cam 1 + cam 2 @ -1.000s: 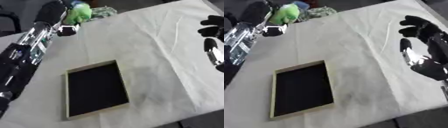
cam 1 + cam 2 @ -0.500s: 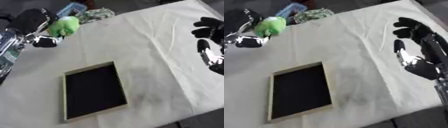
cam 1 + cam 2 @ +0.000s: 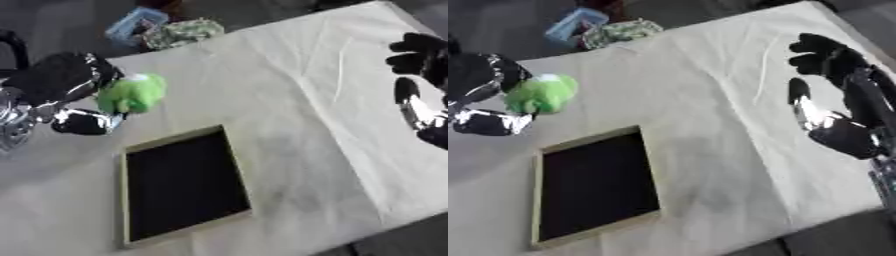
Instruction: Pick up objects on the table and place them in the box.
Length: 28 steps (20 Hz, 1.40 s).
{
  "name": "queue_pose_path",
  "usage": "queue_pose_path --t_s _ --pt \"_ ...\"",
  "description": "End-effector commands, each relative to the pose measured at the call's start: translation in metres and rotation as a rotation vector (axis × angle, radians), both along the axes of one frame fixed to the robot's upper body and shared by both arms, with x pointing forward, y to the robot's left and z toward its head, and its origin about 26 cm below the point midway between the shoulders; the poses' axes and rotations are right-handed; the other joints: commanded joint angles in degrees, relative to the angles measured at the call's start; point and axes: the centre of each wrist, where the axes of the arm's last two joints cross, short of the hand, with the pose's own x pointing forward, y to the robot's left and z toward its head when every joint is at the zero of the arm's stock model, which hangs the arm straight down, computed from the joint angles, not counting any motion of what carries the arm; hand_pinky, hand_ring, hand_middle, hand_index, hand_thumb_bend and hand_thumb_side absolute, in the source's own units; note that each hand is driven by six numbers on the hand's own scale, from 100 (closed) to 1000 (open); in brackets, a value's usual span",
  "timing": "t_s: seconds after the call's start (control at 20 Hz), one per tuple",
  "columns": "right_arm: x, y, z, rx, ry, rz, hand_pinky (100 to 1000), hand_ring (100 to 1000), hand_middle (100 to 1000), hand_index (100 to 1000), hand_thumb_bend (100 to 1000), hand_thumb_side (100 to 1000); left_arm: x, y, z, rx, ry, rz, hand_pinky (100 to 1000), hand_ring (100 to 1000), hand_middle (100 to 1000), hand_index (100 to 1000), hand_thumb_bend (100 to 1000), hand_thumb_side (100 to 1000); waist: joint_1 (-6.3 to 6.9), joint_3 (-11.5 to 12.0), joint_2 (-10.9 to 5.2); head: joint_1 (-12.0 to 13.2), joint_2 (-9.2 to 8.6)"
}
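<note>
My left hand [image 3: 66, 87] is shut on a fuzzy green soft toy [image 3: 131, 94] and holds it above the table, just beyond the far left corner of the box. The box [image 3: 181, 186] is a shallow wooden-rimmed tray with a black inside, lying flat on the white cloth at lower left. My right hand [image 3: 833, 95] hovers open over the right side of the table, with nothing in it.
A white cloth [image 3: 306, 100] covers the table; its edge runs along the lower right. Beyond the far edge lie a blue item [image 3: 134, 25] and a green patterned bundle [image 3: 184, 31].
My left hand has carried the green toy from the far edge toward me, to above a spot near the box's far corner. The right hand has barely moved.
</note>
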Motion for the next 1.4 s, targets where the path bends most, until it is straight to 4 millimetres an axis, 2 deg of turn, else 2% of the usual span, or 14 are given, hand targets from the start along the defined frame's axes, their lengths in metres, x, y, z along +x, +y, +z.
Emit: queue_pose_path --t_s 0.05,0.2,0.35,0.8,0.9,1.05,1.1,1.15,1.2,1.25,1.3,1.35,1.4 --pt "-0.004 -0.002 0.014 -0.012 -0.058 -0.012 800 805 821 933 100 438 -0.014 -0.013 0.014 0.008 0.034 -0.033 619 473 427 644 100 377 -0.66 -0.24 -0.92 0.17 -0.55" --pt "-0.004 0.000 0.016 -0.014 -0.066 -0.006 799 803 820 934 100 439 -0.018 -0.030 0.014 -0.004 0.107 -0.074 618 474 428 644 100 380 -0.83 -0.50 -0.89 0.23 -0.46" --pt "-0.004 0.000 0.016 -0.014 -0.064 -0.004 798 799 819 934 100 441 -0.018 -0.038 0.014 -0.013 0.183 -0.100 624 481 439 653 100 379 -0.91 -0.56 -0.85 0.23 -0.42" --pt "-0.004 0.001 0.015 -0.013 -0.057 0.003 797 797 818 934 100 444 0.005 -0.039 -0.013 0.030 0.256 -0.042 663 532 500 704 100 374 -1.00 -0.57 -0.80 -0.02 -0.52" --pt "-0.004 0.001 0.014 -0.013 -0.056 0.004 797 797 818 934 100 446 0.011 -0.039 -0.022 0.052 0.253 -0.033 678 559 527 727 100 379 -1.03 -0.58 -0.76 0.01 -0.51" --pt "-0.004 0.001 0.014 -0.011 -0.055 0.004 797 797 818 934 100 446 0.016 -0.040 -0.031 0.089 0.229 -0.037 723 643 620 795 101 425 -1.06 -0.56 -0.72 -0.03 -0.50" --pt "-0.004 0.001 0.014 -0.011 -0.055 0.004 797 797 818 934 100 446 0.017 -0.040 -0.033 0.100 0.218 -0.037 735 666 644 810 140 437 -1.08 -0.54 -0.70 -0.03 -0.50" --pt "-0.004 0.001 0.014 -0.010 -0.055 0.004 797 797 818 934 100 447 0.017 -0.040 -0.035 0.114 0.209 -0.037 759 707 697 841 283 494 -1.10 -0.50 -0.69 -0.03 -0.52" --pt "-0.004 0.001 0.014 -0.010 -0.054 0.004 797 797 818 934 100 447 0.017 -0.041 -0.036 0.127 0.197 -0.037 771 722 716 852 335 514 -1.12 -0.46 -0.68 -0.04 -0.53" --pt "-0.004 0.001 0.014 -0.010 -0.054 0.004 797 797 818 934 100 447 0.017 -0.041 -0.037 0.139 0.186 -0.037 799 753 757 881 476 567 -1.13 -0.41 -0.67 -0.04 -0.54" --pt "-0.003 0.001 0.014 -0.009 -0.054 0.003 797 797 818 934 100 447 0.016 -0.041 -0.038 0.149 0.174 -0.037 807 760 766 886 515 582 -1.15 -0.35 -0.66 -0.06 -0.59" --pt "-0.003 0.001 0.014 -0.008 -0.054 0.003 797 797 818 934 100 448 0.015 -0.040 -0.038 0.158 0.162 -0.035 820 774 782 896 607 617 -1.18 -0.29 -0.65 -0.13 -0.65" --pt "-0.003 0.000 0.014 -0.008 -0.054 0.002 797 797 818 934 100 447 0.014 -0.039 -0.038 0.163 0.152 -0.035 826 780 789 899 642 629 -1.21 -0.22 -0.64 -0.21 -0.69"
